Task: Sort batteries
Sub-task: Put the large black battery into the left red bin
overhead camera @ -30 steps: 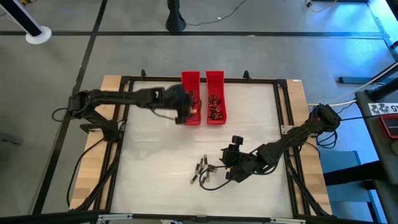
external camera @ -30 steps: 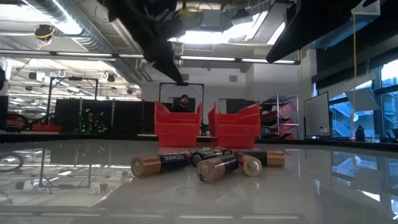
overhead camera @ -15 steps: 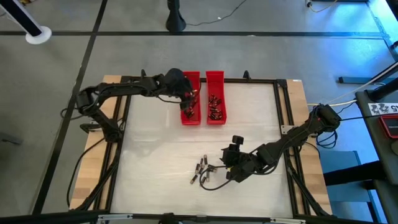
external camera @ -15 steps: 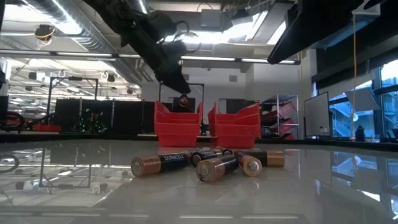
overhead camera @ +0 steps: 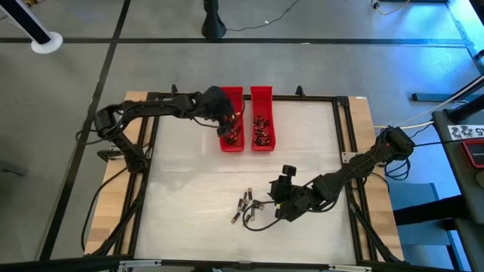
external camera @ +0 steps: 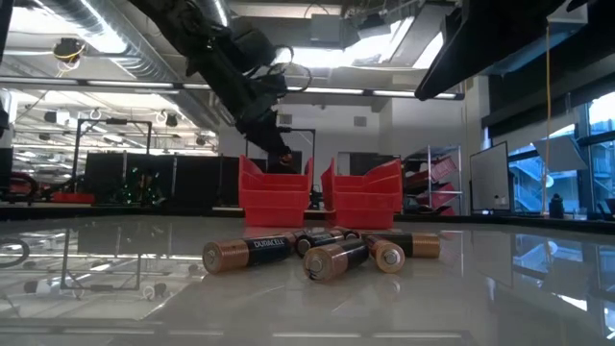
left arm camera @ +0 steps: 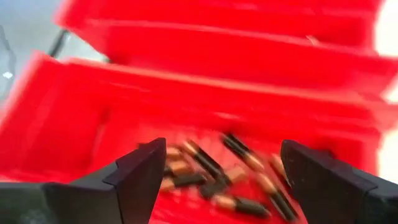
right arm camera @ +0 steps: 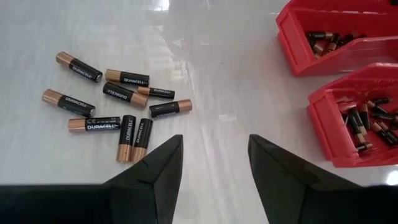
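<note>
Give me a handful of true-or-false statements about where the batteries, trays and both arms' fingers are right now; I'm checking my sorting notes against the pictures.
1. Both red trays hold batteries. True: the left tray and the right tray each have some inside.
2. The left gripper grips a battery. False: its fingers are spread, empty, above the left tray.
3. Loose batteries lie on the table ahead of the right gripper. True.
4. The right gripper hovers over the trays. False: it sits near the table's front, well away from them.
5. The loose batteries stand upright. False: all lie on their sides.
</note>
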### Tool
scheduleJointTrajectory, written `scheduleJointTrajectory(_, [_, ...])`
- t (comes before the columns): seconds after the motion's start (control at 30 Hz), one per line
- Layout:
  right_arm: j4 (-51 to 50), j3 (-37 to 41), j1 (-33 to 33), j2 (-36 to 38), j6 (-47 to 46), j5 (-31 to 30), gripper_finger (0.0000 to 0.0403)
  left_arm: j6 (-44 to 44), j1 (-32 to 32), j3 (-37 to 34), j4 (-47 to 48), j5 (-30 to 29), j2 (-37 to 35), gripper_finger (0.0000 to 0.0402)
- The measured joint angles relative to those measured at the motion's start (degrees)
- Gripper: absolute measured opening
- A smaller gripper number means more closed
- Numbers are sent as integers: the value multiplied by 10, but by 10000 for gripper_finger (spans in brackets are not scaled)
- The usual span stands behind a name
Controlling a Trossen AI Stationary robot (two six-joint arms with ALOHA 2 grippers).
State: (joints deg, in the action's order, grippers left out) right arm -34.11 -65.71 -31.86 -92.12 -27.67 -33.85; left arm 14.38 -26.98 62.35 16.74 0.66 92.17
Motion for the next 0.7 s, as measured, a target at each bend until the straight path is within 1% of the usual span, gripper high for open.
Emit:
scheduleJointTrajectory(0.17, [-3,0,0,0,-8,4,183,8,40,0,83,8,-20,302])
scheduleJointTrajectory(0.33, [-3,0,0,0,-7,4,183,-15,114,0,131,8,-37,301])
scheduleJointTrajectory(0.47, [-3,0,0,0,-6,4,183,-37,191,0,129,8,-38,301])
scheduleJointTrajectory(0.6, [0,0,0,0,-7,4,183,-72,269,-3,106,8,-32,301])
scheduleJointTrajectory(0.7, [23,11,0,0,-7,6,183,-115,324,-22,45,8,-32,301])
